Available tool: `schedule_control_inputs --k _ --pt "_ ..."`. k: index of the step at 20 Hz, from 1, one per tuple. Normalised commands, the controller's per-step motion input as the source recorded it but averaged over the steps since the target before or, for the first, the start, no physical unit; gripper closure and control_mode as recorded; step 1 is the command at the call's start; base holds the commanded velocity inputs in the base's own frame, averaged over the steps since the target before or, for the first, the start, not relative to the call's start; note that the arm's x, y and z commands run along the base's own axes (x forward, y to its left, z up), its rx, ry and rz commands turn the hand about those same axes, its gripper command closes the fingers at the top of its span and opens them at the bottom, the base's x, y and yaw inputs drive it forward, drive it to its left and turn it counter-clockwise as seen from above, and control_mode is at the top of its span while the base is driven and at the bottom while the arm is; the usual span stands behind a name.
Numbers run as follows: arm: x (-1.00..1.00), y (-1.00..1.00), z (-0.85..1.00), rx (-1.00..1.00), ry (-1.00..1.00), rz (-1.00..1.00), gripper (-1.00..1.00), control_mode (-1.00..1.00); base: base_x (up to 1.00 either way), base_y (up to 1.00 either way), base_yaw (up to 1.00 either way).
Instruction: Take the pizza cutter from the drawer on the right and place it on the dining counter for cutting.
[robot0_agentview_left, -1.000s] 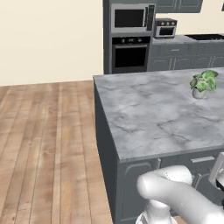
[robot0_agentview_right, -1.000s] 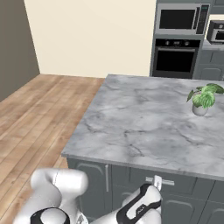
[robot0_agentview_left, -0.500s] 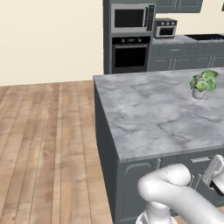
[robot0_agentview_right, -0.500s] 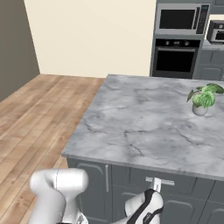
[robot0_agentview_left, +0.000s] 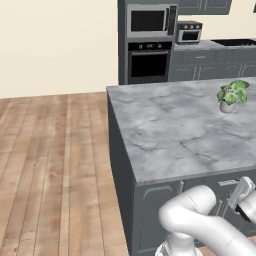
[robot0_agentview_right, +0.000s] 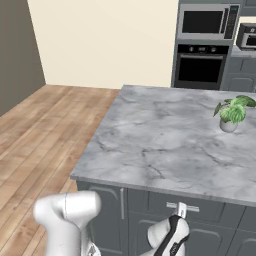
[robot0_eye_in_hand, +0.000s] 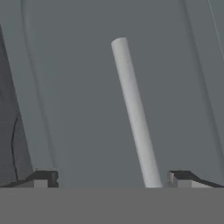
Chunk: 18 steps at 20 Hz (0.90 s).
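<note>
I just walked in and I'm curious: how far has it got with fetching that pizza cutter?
Nothing looks finished yet: the drawer under the marble island top is shut. In hand: the open gripper faces the drawer front, its metal bar handle lying between the fingertips, not yet clamped. Left: grip the handle, pull the drawer out, take the cutter and carry it to the dining counter.

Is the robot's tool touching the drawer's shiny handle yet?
Apart. In the hand view the handle runs between the open tool's two fingertips, with dark drawer front showing on both sides of it.

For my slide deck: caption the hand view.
Open gripper closes in on the drawer, its metal bar handle lying between the fingertips.
</note>
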Motion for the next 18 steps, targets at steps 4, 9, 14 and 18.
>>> schedule_control_inputs --k 4,9,14,18 --pt "0.22 -0.2 -0.3 0.0 -0.01 0.0 -1.0 -1.0 0.0 0.0 0.0" --pt "0.22 -0.16 -0.31 0.0 -0.05 0.01 -1.0 -1.0 0.0 0.0 0.0" --pt "0.23 -0.14 -0.26 0.0 -0.05 0.01 -1.0 -1.0 0.0 0.0 0.0" --pt "0.26 -0.12 -0.21 0.0 -0.04 0.01 -1.0 -1.0 0.0 0.0 0.0"
